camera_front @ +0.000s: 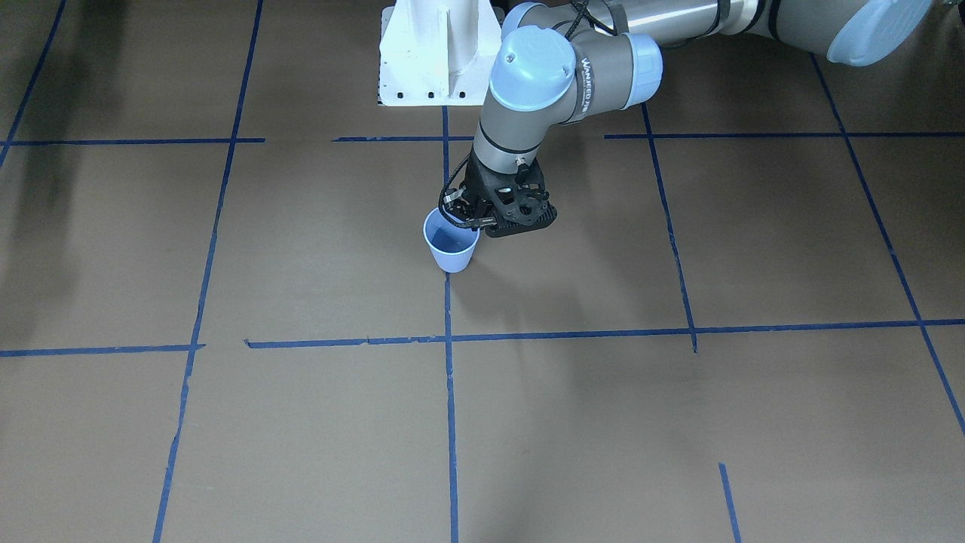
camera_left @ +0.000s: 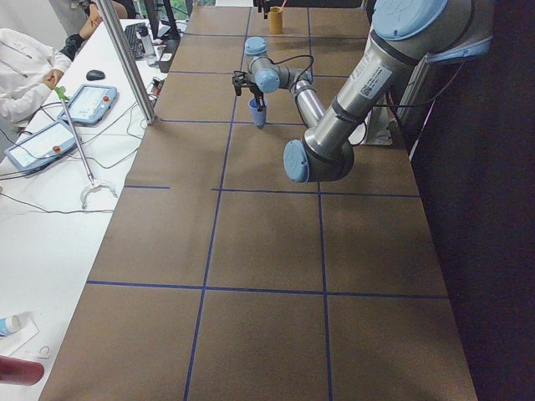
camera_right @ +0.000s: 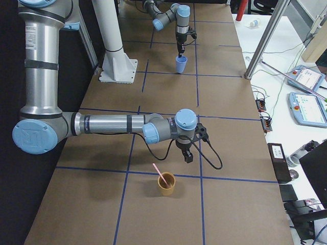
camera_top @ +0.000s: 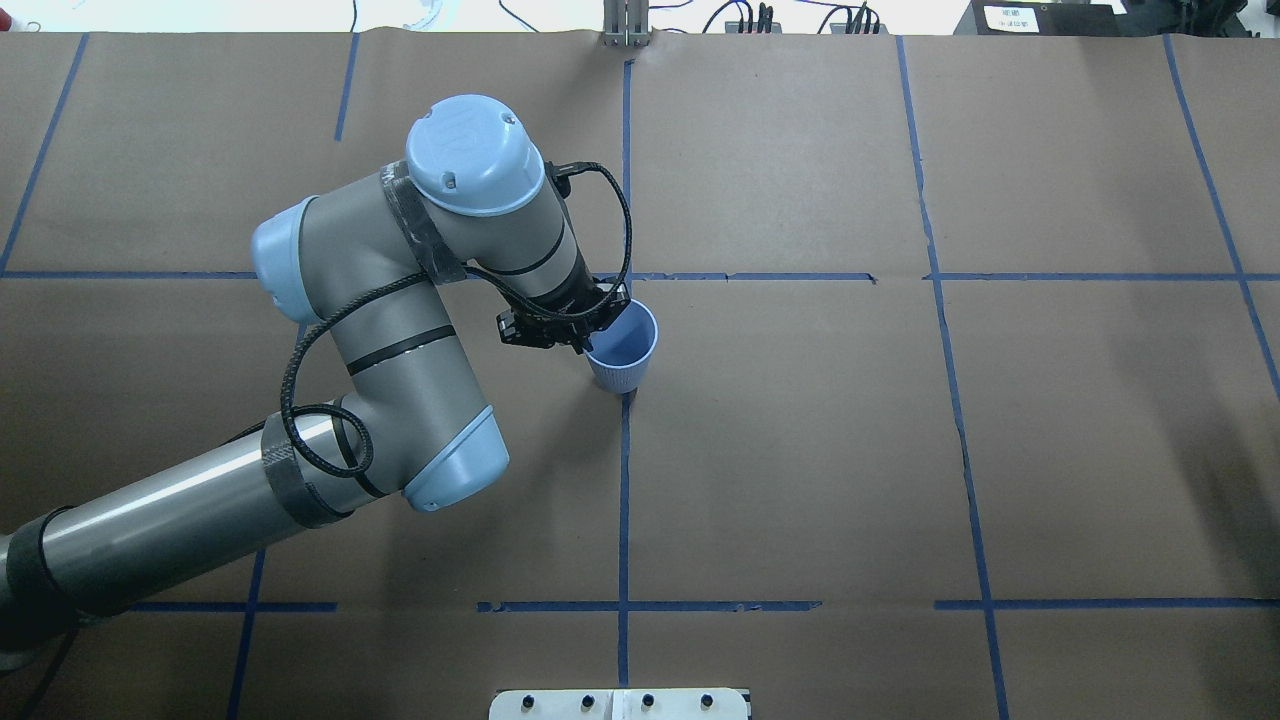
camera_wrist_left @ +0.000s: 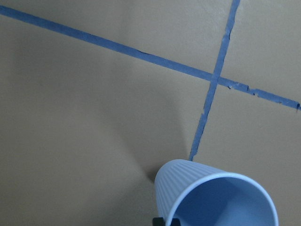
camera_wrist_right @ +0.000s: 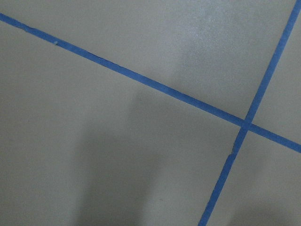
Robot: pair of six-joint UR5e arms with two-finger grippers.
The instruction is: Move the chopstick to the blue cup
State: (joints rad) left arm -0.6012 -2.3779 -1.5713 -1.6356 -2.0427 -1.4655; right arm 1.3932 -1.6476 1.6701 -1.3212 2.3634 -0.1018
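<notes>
Ribbed blue cup (camera_front: 451, 245) stands upright and empty on a blue tape line (camera_front: 449, 317) at mid-table before me. Well apart, at my right end, the pink chopstick (camera_right: 160, 175) leans in an upright tan cup (camera_right: 166, 186).

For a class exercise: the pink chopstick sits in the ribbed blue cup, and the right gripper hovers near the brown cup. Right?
No. The exterior right view shows the pink chopstick sitting in the brown cup, not the ribbed blue cup; the right gripper does hover near the brown cup.
</notes>
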